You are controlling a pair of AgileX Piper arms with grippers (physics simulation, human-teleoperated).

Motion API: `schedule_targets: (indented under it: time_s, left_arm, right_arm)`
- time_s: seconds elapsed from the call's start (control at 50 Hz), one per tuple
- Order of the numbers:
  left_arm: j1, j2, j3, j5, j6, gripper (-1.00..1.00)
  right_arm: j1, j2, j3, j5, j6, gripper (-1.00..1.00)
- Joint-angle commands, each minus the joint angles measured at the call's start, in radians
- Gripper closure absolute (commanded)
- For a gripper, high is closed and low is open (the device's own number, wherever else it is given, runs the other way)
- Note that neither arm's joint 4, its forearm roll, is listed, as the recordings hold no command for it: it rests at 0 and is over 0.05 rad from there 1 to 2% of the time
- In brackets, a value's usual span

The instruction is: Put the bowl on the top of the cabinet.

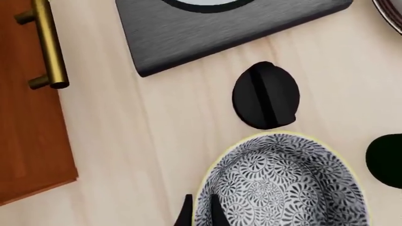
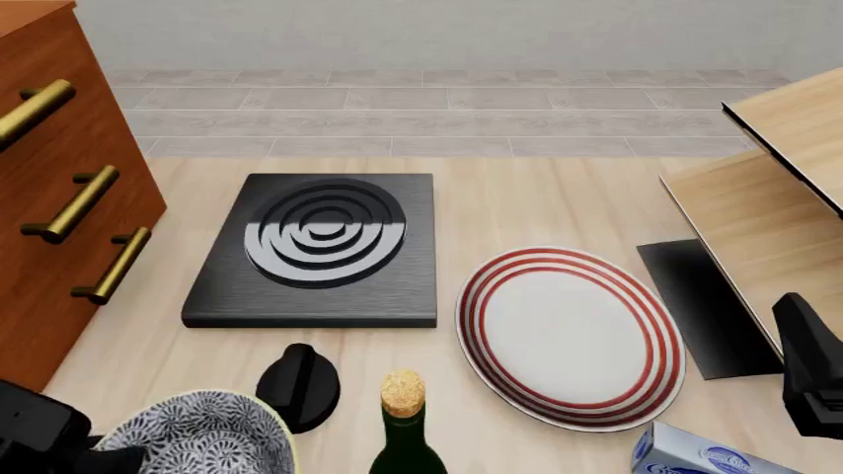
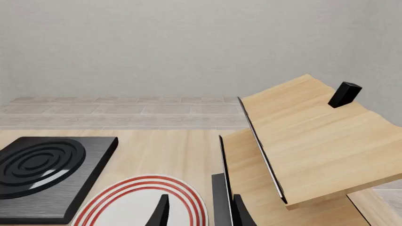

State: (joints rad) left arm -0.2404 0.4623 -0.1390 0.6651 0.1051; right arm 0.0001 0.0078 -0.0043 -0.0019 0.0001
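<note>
low at near table edge, bowl (image 2: 197, 434) beside black knob (image 2: 299, 385), cabinet (image 2: 53, 197) left

plain grey wall (image 3: 188, 47), grey tiled floor (image 2: 448, 109), light-wood table (image 2: 527, 207)

Left arm (image 2: 39, 430) sits low at the near-left corner. Left gripper (image 1: 199, 211) shows two dark fingertips set close. Right gripper (image 3: 199, 209) shows fingers parted.

- even, bright, diffuse light in all views; no glare.
- soft reflection on the stove plate (image 2: 326, 233).
- faint shadows on the worktop (image 2: 527, 207).
- renders sharp, without blur or edge distortion.
</note>
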Motion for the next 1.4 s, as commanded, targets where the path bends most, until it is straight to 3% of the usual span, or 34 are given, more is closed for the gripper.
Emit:
schedule_targets:
  time_s: [0.02, 0.42, 1.06, 1.14, 1.18, 1.24, 1.4]
  left_arm:
    - [0.016, -0.033, -0.051, 0.027, 0.010, 1.00]
    - [0.016, -0.094, -0.153, 0.107, -0.029, 1.00]
    - [0.097, -0.070, -0.379, 0.096, -0.062, 1.00]
    - [0.133, -0.049, -0.445, 0.072, -0.070, 1.00]
    - [0.134, -0.068, -0.460, 0.070, -0.041, 1.00]
    - [0.177, -0.038, -0.544, 0.048, -0.036, 1.00]
    - [0.210, -0.028, -0.605, 0.044, -0.032, 1.00]
  right_arm:
    - [0.000, 0.000, 0.000, 0.000, 0.000, -1.00]
    - [0.000, 0.000, 0.000, 0.000, 0.000, -1.00]
    - [0.000, 0.000, 0.000, 0.000, 0.000, -1.00]
    - [0.000, 0.000, 0.000, 0.000, 0.000, -1.00]
    - [0.000, 0.000, 0.000, 0.000, 0.000, -1.00]
    - [0.000, 0.000, 0.000, 0.000, 0.000, -1.00]
    - [0.000, 0.000, 0.000, 0.000, 0.000, -1.00]
